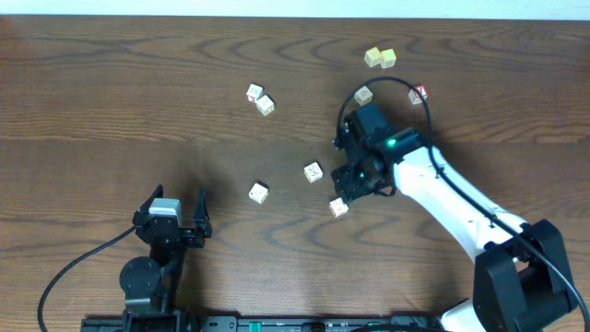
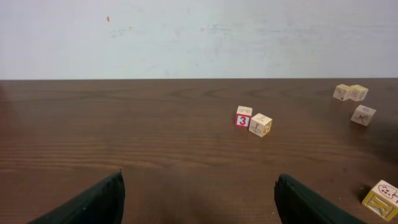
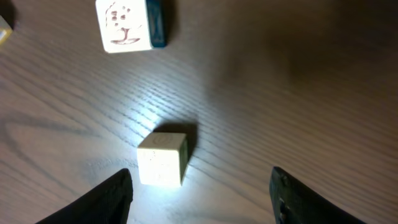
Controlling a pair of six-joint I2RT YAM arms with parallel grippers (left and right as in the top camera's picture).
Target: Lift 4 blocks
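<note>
Several small cream blocks lie scattered on the dark wooden table. One block [image 1: 338,207] [image 3: 163,158] rests on the table just ahead of my right gripper [image 1: 349,191] [image 3: 200,182], nearer its left finger, untouched by either finger; the jaws stand open. Another block [image 1: 313,171] [image 3: 124,25] with a teal side lies a little farther out. A lone block [image 1: 258,193] [image 2: 382,199] sits to the right of my left gripper [image 1: 175,207] [image 2: 199,186], which is wide open and empty near the front edge. A red-faced block [image 1: 254,92] [image 2: 244,116] and its neighbour [image 1: 265,105] [image 2: 260,124] touch farther back.
Two yellow-tinted cubes [image 1: 380,58] [image 2: 349,93] sit side by side at the far right back. A cream cube [image 1: 363,94] [image 2: 363,114] and a red-marked cube [image 1: 419,93] lie by the right arm's cable. The right arm [image 1: 461,207] crosses the right side diagonally.
</note>
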